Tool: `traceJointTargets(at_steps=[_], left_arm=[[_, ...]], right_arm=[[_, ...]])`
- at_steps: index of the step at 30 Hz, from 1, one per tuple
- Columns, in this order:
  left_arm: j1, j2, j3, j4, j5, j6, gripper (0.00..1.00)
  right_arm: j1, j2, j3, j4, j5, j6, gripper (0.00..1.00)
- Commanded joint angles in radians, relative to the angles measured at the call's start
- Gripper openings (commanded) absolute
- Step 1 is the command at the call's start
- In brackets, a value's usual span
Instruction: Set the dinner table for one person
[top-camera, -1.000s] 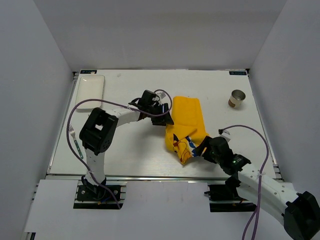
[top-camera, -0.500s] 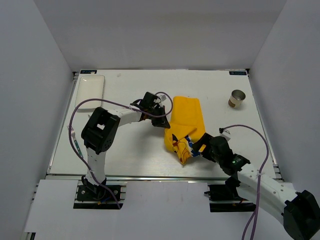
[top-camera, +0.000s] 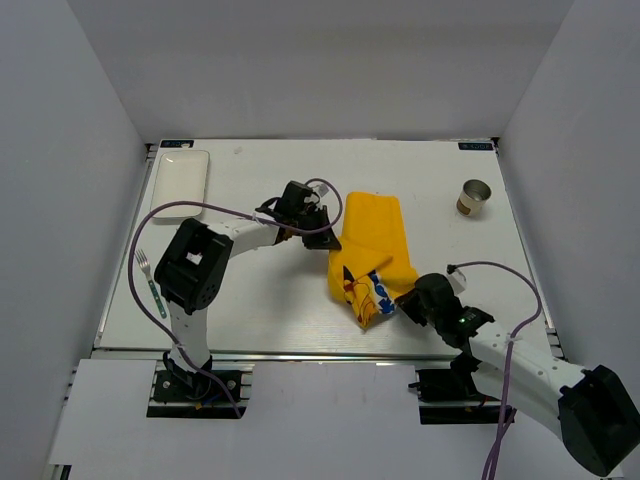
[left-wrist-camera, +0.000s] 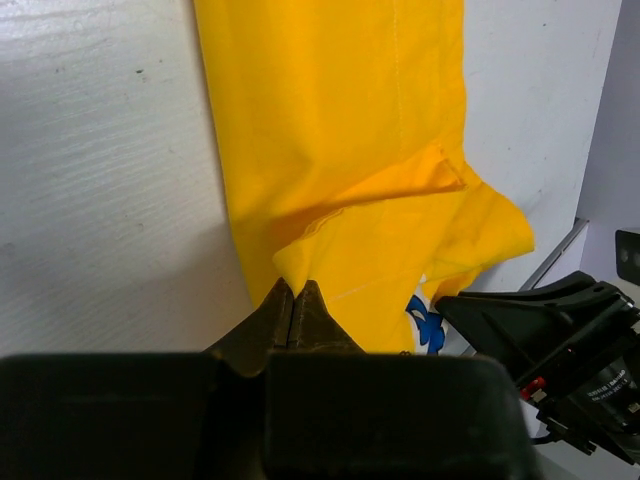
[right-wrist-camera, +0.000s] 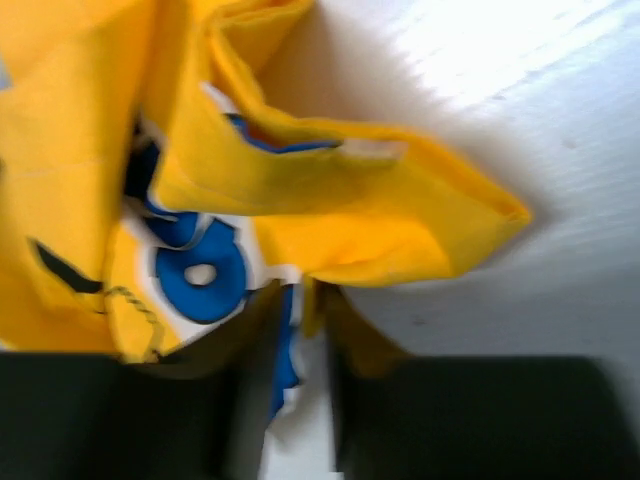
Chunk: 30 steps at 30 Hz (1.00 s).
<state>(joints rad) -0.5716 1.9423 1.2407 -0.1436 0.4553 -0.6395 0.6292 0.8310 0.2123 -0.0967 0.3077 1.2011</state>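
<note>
Pinching placemat (top-camera: 372, 228), L gripper (top-camera: 331, 243) & R gripper (top-camera: 398, 303) over dinner table (top-camera: 260, 300).

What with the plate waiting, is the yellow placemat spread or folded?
Partly folded: placemat near end doubled over, bunched; left gripper and right gripper pinch it.

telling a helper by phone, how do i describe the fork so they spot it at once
On the white dinner table, look along the left edge, far from the yellow placemat in the middle. The fork lies flat there, nearer the front than the white rectangular plate. Unlike the broad plate, it is thin, with a green handle and pale tines pointing toward the back.
</note>
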Motion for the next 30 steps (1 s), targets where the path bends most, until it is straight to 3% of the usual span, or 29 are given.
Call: traceJointTargets(at_steps=[1,2,3,6,9,11,12,13,14,15,16,17,18,20,21,26,30], left_arm=[[-0.004,-0.074,-0.026,0.042,-0.013,-0.026,0.0],[-0.004,-0.08,-0.027,0.051,-0.017,-0.034,0.0],[-0.004,-0.089,-0.029,0.053,-0.021,-0.037,0.0],[-0.004,-0.112,-0.014,0.044,-0.058,-0.045,0.0],[-0.004,-0.149,0.06,0.009,-0.116,-0.054,0.0],[0.021,-0.163,0.196,-0.059,-0.144,-0.06,0.0],[0.021,-0.164,0.26,-0.153,-0.218,-0.069,0.0],[0.021,-0.161,0.329,-0.204,-0.278,-0.09,0.0],[0.032,-0.16,0.483,-0.273,-0.346,-0.103,0.0],[0.032,-0.157,0.57,-0.43,-0.422,-0.12,0.0],[0.041,-0.146,0.66,-0.512,-0.607,-0.168,0.0],[0.052,-0.14,0.836,-0.603,-0.694,-0.196,0.0],[0.052,-0.141,0.911,-0.752,-0.86,-0.251,0.0],[0.065,-0.22,0.973,-0.82,-0.97,-0.285,0.0],[0.078,-0.273,0.921,-0.8,-1.034,-0.287,0.0],[0.087,-0.625,0.565,-0.61,-1.095,-0.258,0.0],[0.087,-0.73,0.384,-0.544,-1.083,-0.249,0.0]], right_arm=[[0.001,-0.004,0.013,-0.116,0.047,0.101,0.18],[0.001,-0.009,0.018,-0.117,0.047,0.101,0.03],[0.003,-0.009,0.024,-0.121,0.051,0.107,0.0],[0.004,-0.013,0.085,-0.159,0.082,0.086,0.0],[-0.005,-0.018,0.183,-0.06,0.082,-0.088,0.0],[-0.025,0.048,0.362,-0.052,0.099,-0.268,0.0],[-0.032,0.095,0.451,-0.078,0.097,-0.329,0.0],[-0.055,0.203,0.652,-0.124,0.105,-0.378,0.0],[-0.078,0.261,0.755,-0.241,0.125,-0.432,0.0],[-0.112,0.314,0.854,-0.309,0.137,-0.448,0.0],[-0.124,0.395,1.038,-0.377,0.16,-0.449,0.0],[-0.138,0.416,1.114,-0.435,0.192,-0.454,0.0],[-0.175,0.421,1.174,-0.515,0.202,-0.459,0.0],[-0.186,0.389,1.284,-0.561,0.244,-0.494,0.0],[-0.2,0.338,1.299,-0.577,0.249,-0.511,0.0],[-0.204,0.231,1.27,-0.546,0.187,-0.59,0.0],[-0.209,0.207,1.282,-0.54,0.156,-0.635,0.0]])
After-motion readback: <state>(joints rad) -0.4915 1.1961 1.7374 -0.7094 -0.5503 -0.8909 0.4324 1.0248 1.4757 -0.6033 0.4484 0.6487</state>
